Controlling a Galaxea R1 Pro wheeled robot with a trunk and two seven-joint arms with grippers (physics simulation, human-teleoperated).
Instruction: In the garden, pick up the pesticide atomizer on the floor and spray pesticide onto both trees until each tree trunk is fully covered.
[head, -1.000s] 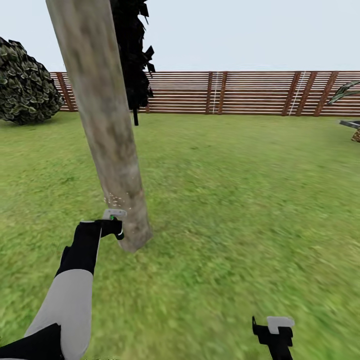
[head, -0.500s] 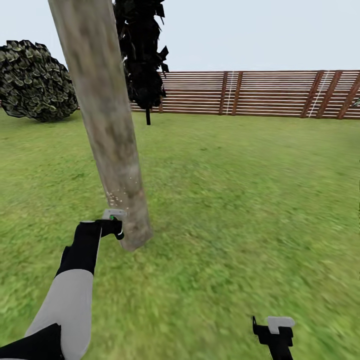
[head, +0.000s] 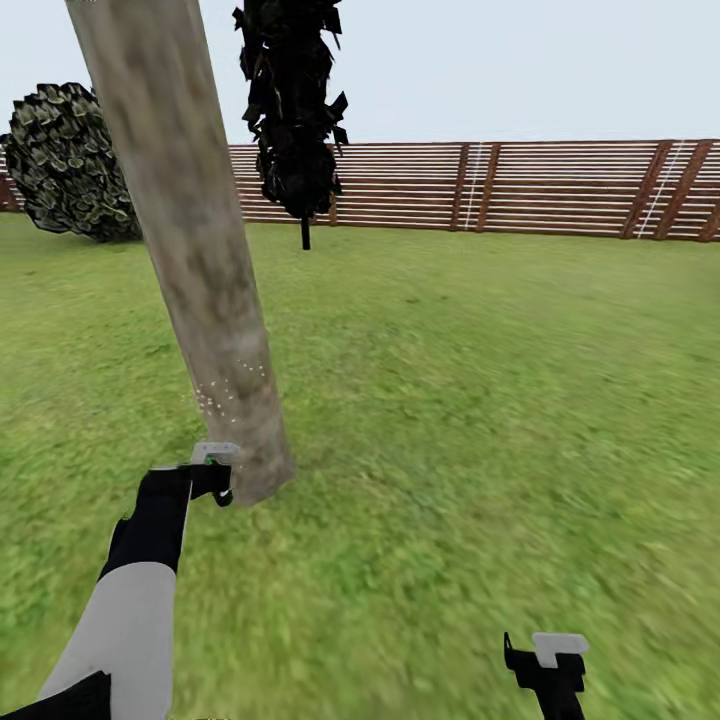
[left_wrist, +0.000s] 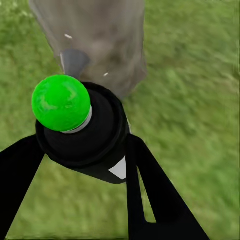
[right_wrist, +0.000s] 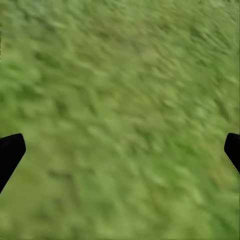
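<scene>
In the head view a thick mottled grey-brown tree trunk (head: 205, 270) leans up at the left, rooted in the grass floor (head: 450, 400). Fine white pesticide specks (head: 222, 392) dot its lower part. My left gripper (head: 214, 474) is at the trunk's base, shut on the pesticide atomizer (head: 214, 458). The left wrist view shows the atomizer (left_wrist: 82, 130) as a black bottle with a green ball top, clamped by my left gripper (left_wrist: 85, 147), with the trunk (left_wrist: 95, 35) just beyond. A second tree (head: 295, 110) stands far back. My right gripper (head: 548, 655) hangs open over grass (right_wrist: 120, 100).
A brown slat fence (head: 520, 185) closes the lawn at the back. A round dark bush (head: 70, 160) sits at the far left by the fence. Open grass spreads to the right of the near trunk.
The head view has swung left, so fence, bush and far tree sit further right. My left gripper with the atomizer stays at the trunk's base. White specks sit slightly higher on the bark.
</scene>
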